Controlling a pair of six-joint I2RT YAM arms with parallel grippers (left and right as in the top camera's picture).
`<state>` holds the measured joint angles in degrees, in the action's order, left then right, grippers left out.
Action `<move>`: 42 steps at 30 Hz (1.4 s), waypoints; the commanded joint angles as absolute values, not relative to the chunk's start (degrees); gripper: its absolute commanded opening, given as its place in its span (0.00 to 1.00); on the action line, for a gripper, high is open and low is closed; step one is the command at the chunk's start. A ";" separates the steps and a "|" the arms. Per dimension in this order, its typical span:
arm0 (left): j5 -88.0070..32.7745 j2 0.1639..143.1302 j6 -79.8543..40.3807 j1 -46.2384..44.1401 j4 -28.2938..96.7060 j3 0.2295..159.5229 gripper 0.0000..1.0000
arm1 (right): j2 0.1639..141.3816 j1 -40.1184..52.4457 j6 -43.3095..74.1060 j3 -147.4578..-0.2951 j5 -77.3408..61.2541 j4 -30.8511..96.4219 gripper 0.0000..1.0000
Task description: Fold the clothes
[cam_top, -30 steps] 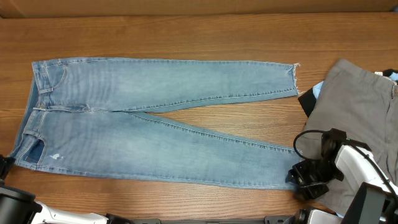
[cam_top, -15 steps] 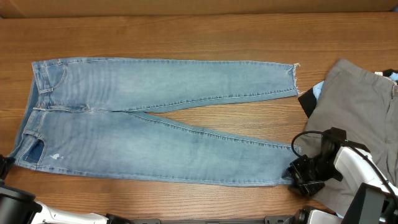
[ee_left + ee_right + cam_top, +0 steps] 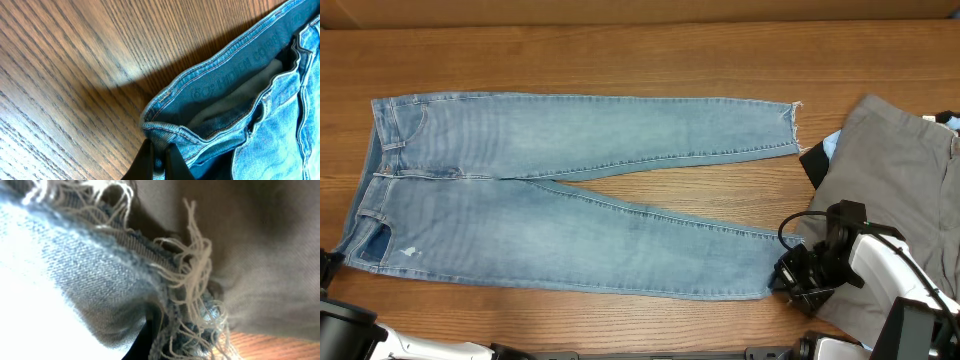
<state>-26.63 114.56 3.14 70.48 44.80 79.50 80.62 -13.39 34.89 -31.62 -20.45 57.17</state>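
The jeans (image 3: 570,200) are laid flat on the table (image 3: 620,50), bare wood left beyond them. The waistband corner is pinched by the left gripper (image 3: 159,160), the nearer frayed hem by the right gripper (image 3: 788,282).

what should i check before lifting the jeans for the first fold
1. Left gripper shut on the jeans at the waistband corner: ok
2. Right gripper shut on the frayed hem of the near leg: ok
3. Jeans lying flat, legs splayed apart: ok
4. Grey trousers out of the right grip: cannot tell, the hem lies against them
5. Far leg free of both grippers: ok
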 commanded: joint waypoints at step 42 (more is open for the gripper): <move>-15.90 101.08 -6.98 72.42 53.49 80.88 0.04 | 74.35 -18.50 28.64 -80.88 -6.07 86.46 0.04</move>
